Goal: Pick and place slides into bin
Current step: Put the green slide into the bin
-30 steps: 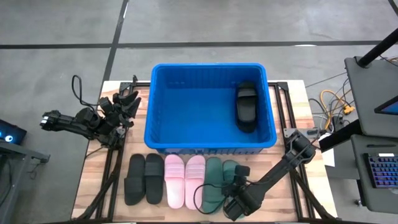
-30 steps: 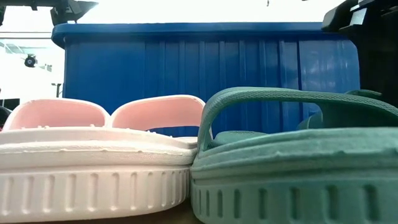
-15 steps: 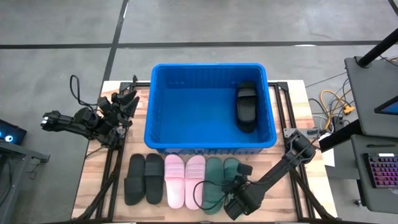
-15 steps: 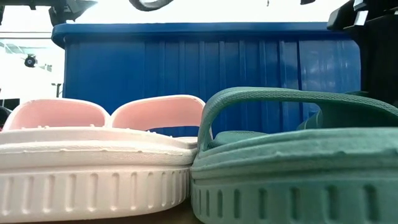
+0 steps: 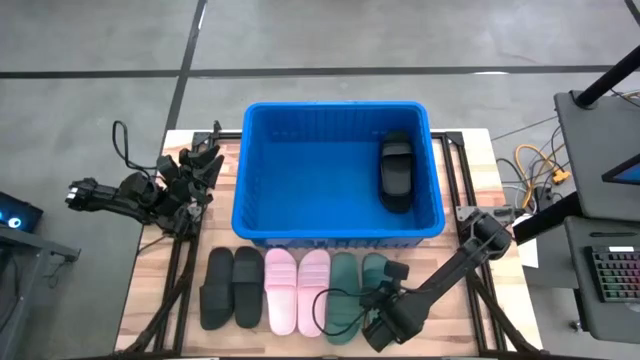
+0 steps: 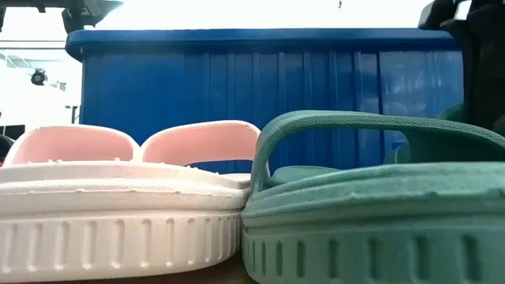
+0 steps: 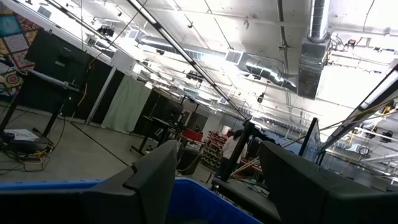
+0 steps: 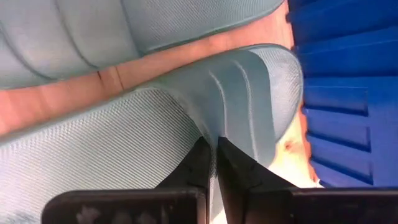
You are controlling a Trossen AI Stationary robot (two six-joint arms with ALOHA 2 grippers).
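The blue bin point(image 5: 335, 228) stands mid-table with one black slide point(image 5: 395, 172) lying in it at the right. In front of it lie two black slides point(image 5: 232, 287), two pink slides point(image 5: 297, 290) and two green slides point(image 5: 343, 290) in a row, soles down. My right gripper point(image 5: 383, 298) is low over the rightmost green slide point(image 5: 374, 272) and shut on it. My left gripper point(image 5: 205, 162) waits open and empty at the bin's left side. In the low view the near pink slide point(image 6: 118, 205) and green slide point(image 6: 371, 213) fill the foreground. My right gripper pinches the rightmost green slide's ribbed strap at the middle of its rear edge, on top of the arch, between its two fingers point(image 8: 200, 163). The fingers come from the table's near side, slanting down. The slide's sole lies on the table.
The bin's near wall point(image 6: 260, 79) stands right behind the row of slides. Cables point(image 5: 535, 165) and a desk with a keyboard point(image 5: 610, 275) are off the table's right edge. Bare wood shows at the table's right front corner point(image 5: 470, 320).
My right gripper has shifted a little toward the table's right edge and closed on the rightmost green slide. That slide has slid slightly right, away from its mate. My left arm has kept still.
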